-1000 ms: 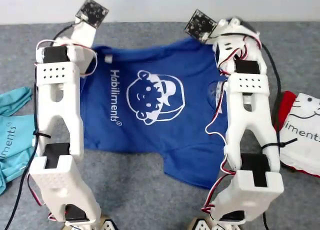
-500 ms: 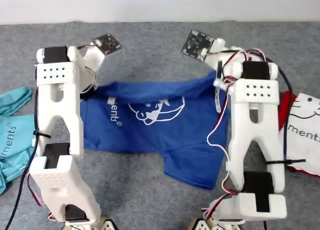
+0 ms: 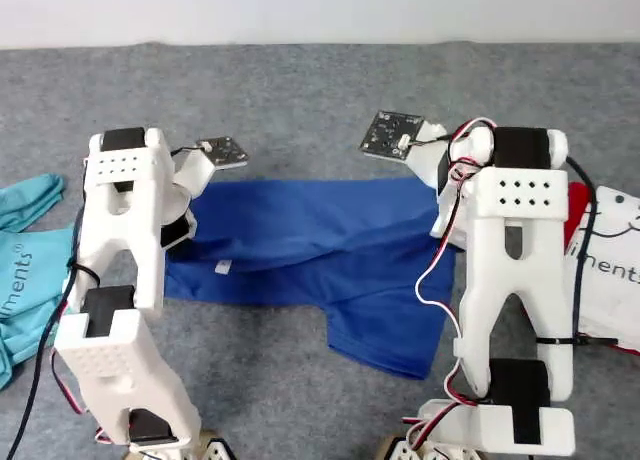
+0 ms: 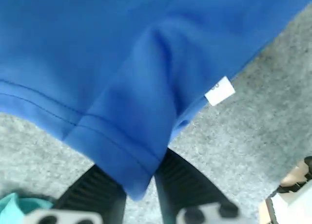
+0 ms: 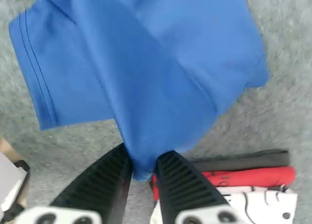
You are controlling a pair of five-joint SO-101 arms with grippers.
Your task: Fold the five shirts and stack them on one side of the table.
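As both arms stood over the middle of the counter (image 3: 300, 90), the blue shirt (image 3: 320, 235) lay between them as a long band, doubled over on itself. Its long axis ran across the counter from one arm to the other. The left gripper (image 4: 141, 173) had its jaws closed tight on a hemmed corner of the blue cloth, which rose out from between them. The right gripper (image 5: 145, 158) was pinched the same way on a fold at the other end. Each arm thus held its own end, and the left was lower than the right.

From the jaws the held layer ran back away from the arms' bases to the fold at the far edge, draped over the one beneath. The near edge was not straight. Close by the right arm a flap (image 3: 385, 330) stuck out toward the bases, past the line of the band. A small white label (image 3: 222, 268) showed by the left end, but I took the neck to point the other way, though I could not be sure.

I judged that the coming move turned on bringing the held edge down parallel to that long axis, both ends level.

A teal shirt (image 3: 25, 270) lay off the left end, well apart. A white and red pile (image 3: 610, 260) sat just beside the right end.
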